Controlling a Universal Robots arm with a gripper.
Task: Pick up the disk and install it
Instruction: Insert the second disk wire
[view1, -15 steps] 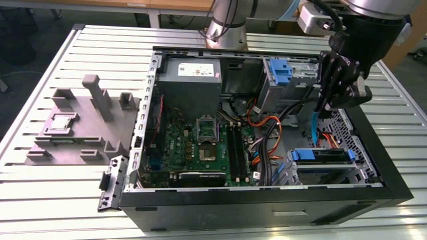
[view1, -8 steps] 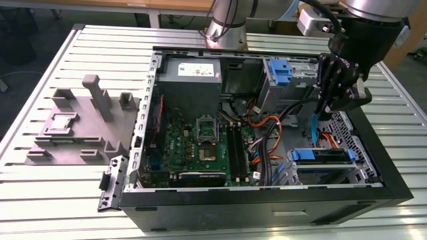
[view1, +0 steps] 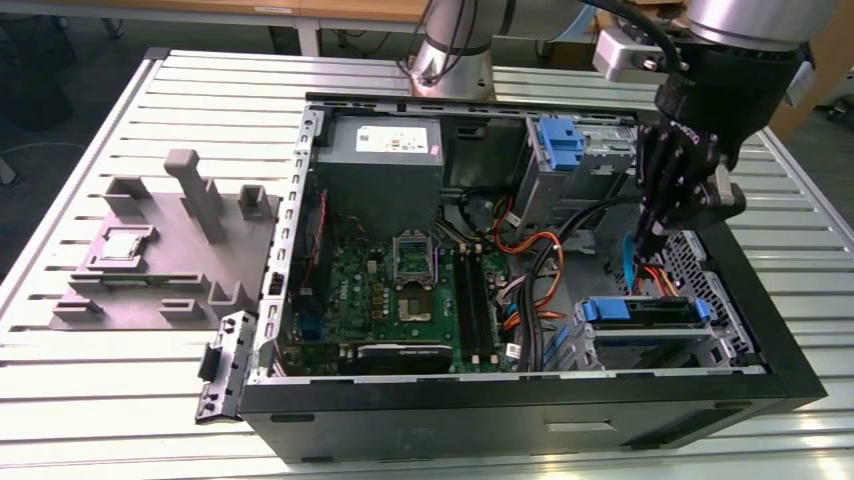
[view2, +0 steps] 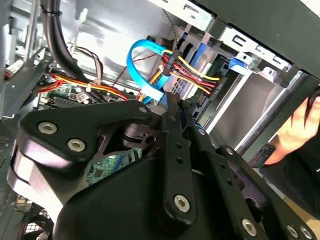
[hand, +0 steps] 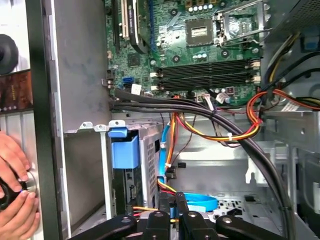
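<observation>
One gripper (view1: 645, 245) (inside PC case (view1: 534, 400))

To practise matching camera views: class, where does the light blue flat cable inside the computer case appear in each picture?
Exterior view: the blue cable hangs towards the exterior view's right, beyond the orange wires.
Second wrist view: it loops beside the red and yellow wires.
First wrist view: it curls below those wires.
Shared landmark: the green motherboard.

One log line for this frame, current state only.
arm: inside open computer case, drive-bay side | tool: beside blue-framed disk in bay, near cables | grip: unclear | person's hand at case edge
</observation>
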